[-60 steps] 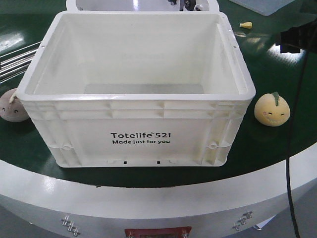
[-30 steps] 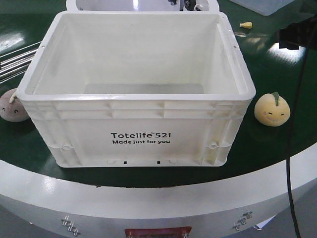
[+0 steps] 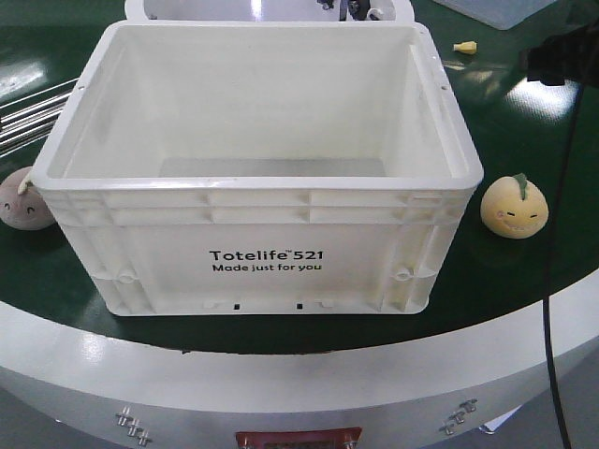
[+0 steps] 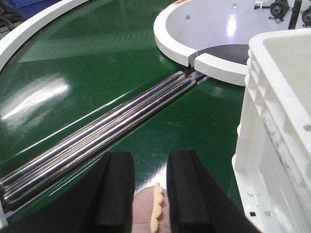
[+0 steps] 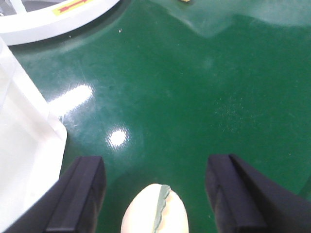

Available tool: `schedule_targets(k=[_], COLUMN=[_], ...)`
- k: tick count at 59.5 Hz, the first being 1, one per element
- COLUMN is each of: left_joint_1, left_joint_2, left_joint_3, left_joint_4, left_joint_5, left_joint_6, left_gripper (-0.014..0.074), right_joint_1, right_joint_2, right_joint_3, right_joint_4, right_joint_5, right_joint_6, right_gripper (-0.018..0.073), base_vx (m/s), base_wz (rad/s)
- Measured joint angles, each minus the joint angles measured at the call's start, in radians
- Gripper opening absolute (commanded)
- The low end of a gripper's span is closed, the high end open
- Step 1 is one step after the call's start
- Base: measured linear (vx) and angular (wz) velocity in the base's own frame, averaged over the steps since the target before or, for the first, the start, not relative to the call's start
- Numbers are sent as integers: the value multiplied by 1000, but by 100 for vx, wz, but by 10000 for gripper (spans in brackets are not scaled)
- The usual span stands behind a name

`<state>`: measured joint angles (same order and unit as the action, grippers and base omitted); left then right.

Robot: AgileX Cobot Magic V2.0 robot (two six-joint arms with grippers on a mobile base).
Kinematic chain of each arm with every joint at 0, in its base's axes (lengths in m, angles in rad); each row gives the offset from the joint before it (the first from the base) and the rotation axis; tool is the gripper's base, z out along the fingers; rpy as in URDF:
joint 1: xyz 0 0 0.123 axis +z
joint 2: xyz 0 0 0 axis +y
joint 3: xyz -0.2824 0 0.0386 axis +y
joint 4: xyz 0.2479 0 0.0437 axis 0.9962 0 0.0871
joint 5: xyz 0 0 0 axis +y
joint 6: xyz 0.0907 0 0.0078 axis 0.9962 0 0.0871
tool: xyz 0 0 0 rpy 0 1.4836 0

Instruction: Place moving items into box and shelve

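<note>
Right wrist-mounted view: the right gripper hangs with its jaws spread wide above the pale yellow plush toy, which sits at bottom centre of the frame between the black fingers and touches neither. At left edge is a corner of the white box. In the left wrist view, the left gripper has its jaws parted only narrowly, and the greyish-pink plush toy shows through the gap at the bottom of the frame. Steel rods run diagonally beyond it, and the box wall fills the right side. The front view shows both toys on the green table, one either side of the empty box, and neither is gripped. The first pickup appears to be the step in hand. It should go best if the right arm lowers straight down to straddle the toy's widest part, squeezes gently and lifts clear of the thick rim before crossing. The left jaws look too narrow for their toy and probably need to open wider first
</note>
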<state>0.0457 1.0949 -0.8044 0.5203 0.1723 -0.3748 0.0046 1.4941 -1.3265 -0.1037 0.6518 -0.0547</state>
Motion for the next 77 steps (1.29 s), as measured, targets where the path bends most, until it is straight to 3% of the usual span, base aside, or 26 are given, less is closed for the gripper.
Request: schedule_targets(k=[20, 62, 77], left_joint_1=[0, 0, 38], left_joint_2=[0, 0, 0], left_joint_3=[0, 0, -45], left_joint_4=[-1, -1, 13], left_joint_5=[-61, -71, -87], left_joint_6=[-1, -3, -197], left_gripper=[317, 317, 317], right_joint_1=[0, 0, 0], right_joint_2=[0, 0, 0], right_joint_3=[0, 0, 0], right_joint_4=[0, -14, -16], right_joint_5=[-5, -2, -2], right_joint_6=[0, 0, 0], right_gripper=[487, 487, 487], base_vx=[0, 0, 0], base_wz=[0, 0, 0])
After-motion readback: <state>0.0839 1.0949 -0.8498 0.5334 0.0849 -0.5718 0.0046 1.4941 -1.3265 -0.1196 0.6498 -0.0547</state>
